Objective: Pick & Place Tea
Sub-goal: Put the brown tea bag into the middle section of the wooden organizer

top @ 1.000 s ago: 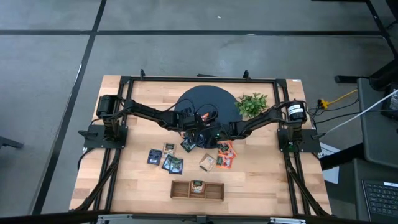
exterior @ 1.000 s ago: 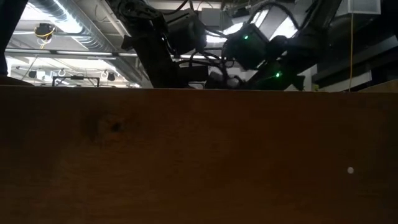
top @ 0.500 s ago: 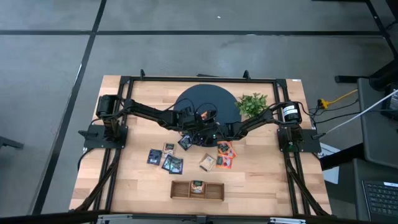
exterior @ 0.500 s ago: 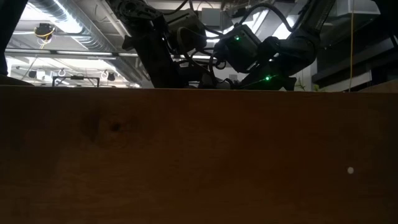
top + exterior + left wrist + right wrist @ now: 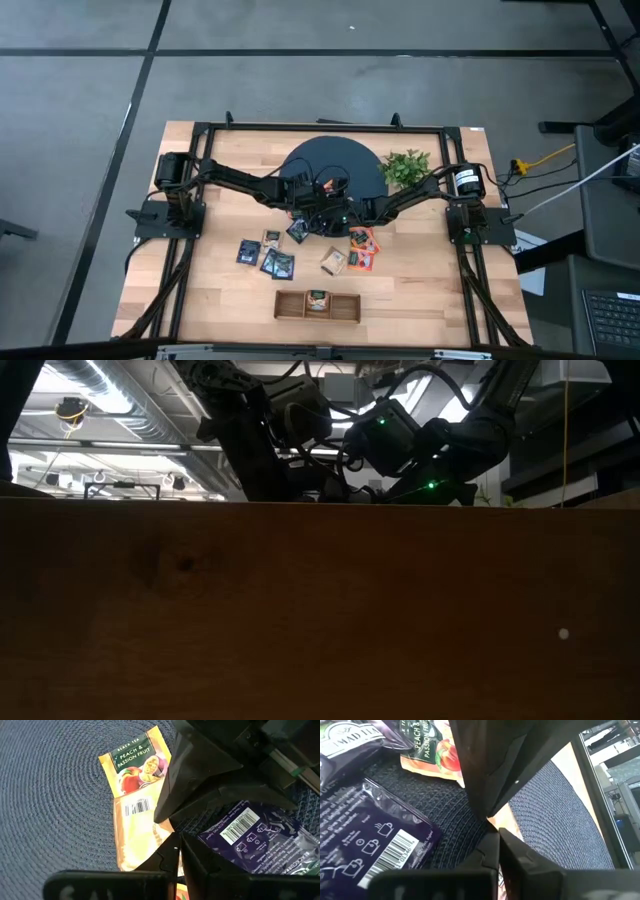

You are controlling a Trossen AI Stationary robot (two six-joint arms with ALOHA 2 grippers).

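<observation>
A yellow-orange peach tea sachet (image 5: pixel 131 802) sits over the dark round woven mat (image 5: pixel 335 160), at the mat's near edge. My left gripper (image 5: pixel 178 851) and my right gripper (image 5: pixel 498 845) meet there, both shut on it; in the high view they are at left gripper (image 5: pixel 312 213) and right gripper (image 5: pixel 334 216). A navy sachet (image 5: pixel 260 837) lies on the mat right beside them. More tea sachets, navy (image 5: pixel 270 262), beige (image 5: pixel 333 260) and orange-red (image 5: pixel 362 242), lie flat on the wooden table nearer the front. My left gripper pinches the peach sachet's plain end (image 5: pixel 161 851), opposite its printed label, between its two fingers. The sachet reaches away from the fingers over the mat; I cannot tell whether it rests on the mat. My right gripper pinches the sachet's side edge (image 5: pixel 159 820) between its fingertips, slanting down from the table's right. In its own wrist view the sachet's printed label shows past the fingers.
A narrow wooden three-compartment tray (image 5: pixel 290 303) stands near the front edge with one sachet (image 5: pixel 317 298) in its middle compartment. A leafy green plant (image 5: pixel 405 167) stands at the mat's right. A wooden board (image 5: pixel 320 610) blocks the low view's lower part.
My right gripper has swung a little toward the table's left and tipped, closing in on the left gripper at the mat's near edge. The navy sachet beside them has shifted slightly.
</observation>
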